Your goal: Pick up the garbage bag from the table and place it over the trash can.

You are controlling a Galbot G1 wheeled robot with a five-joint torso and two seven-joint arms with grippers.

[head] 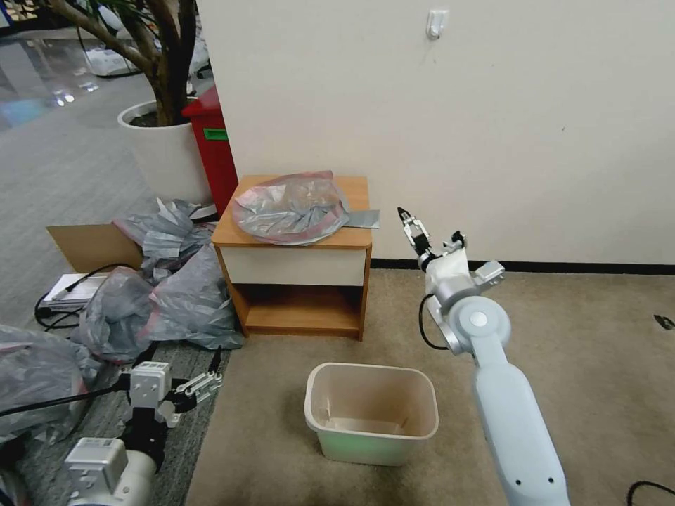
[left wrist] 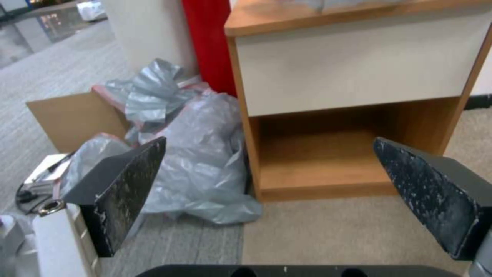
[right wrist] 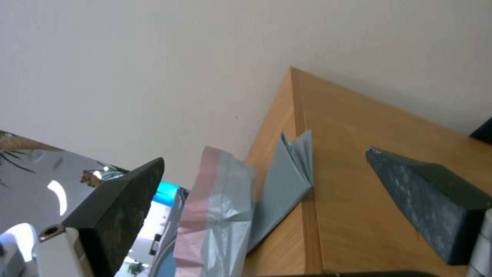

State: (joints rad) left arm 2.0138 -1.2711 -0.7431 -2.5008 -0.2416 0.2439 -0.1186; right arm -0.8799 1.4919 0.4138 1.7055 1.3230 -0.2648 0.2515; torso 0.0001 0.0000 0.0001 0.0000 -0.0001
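Observation:
The garbage bag (head: pixel 292 207), crumpled grey plastic with a pinkish-red rim, lies spread over the top of the table (head: pixel 295 268); a folded grey tail hangs past the right edge. My right gripper (head: pixel 408 219) is raised just right of the table at tabletop height, open, a short gap from that tail. In the right wrist view the bag's pink rim (right wrist: pixel 218 215) and tail lie on the wooden tabletop (right wrist: pixel 369 127) between the open fingers (right wrist: pixel 264 156). The trash can (head: pixel 371 411) stands on the carpet in front of the table. My left gripper (head: pixel 204 385) waits low at the left, open (left wrist: pixel 270 139).
Bigger grey plastic sacks (head: pixel 169 295) and a cardboard box (head: pixel 88 246) crowd the floor left of the table. A tall red box (head: pixel 211 144) and a white planter (head: pixel 165 151) stand behind. The wall backs the table. Bare carpet lies to the right.

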